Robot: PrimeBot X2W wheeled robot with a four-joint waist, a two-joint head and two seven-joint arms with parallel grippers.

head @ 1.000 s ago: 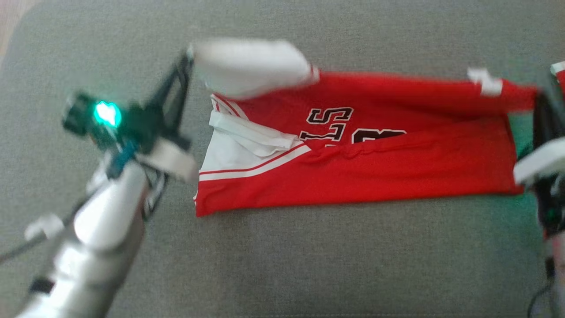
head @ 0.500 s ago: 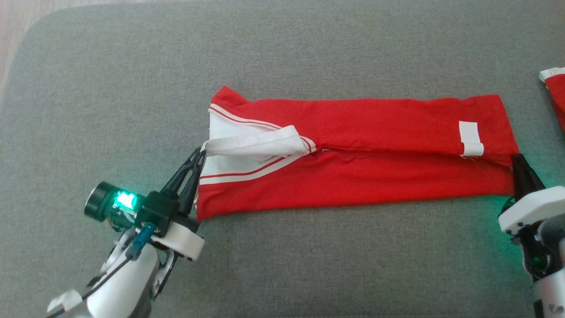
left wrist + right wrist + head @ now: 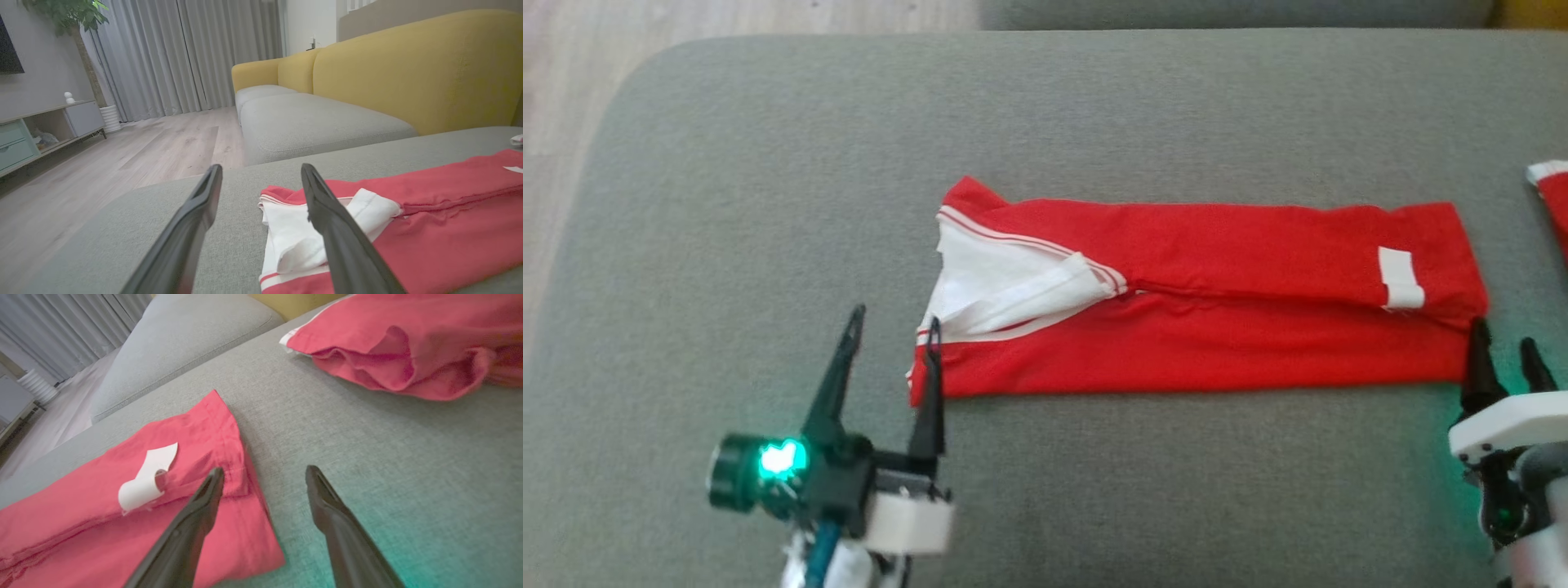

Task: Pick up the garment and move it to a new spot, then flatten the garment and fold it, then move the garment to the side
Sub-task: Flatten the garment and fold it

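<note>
Where garment (image 3: 1217,343) lies, grey cushion (image 3: 768,204); wood floor (image 3: 122,163), grey curtains (image 3: 184,53) beyond.

Grey fabric seat (image 3: 768,163) across head view, rounded corner upper left, pale wood floor (image 3: 556,82) beyond it. Left wrist view: yellow sofa back (image 3: 408,69) upper right, second grey seat cushion (image 3: 318,122) mid-frame in front of it. Grey floor-length curtains (image 3: 184,53) top centre, white wall (image 3: 306,20) right of them. Left edge: low cabinet (image 3: 41,126) with open shelf and pale green drawers, ribbed white pot (image 3: 111,118) beside it, plant (image 3: 69,12) above, dark screen (image 3: 7,45) upper left. Light soft, even.
</note>
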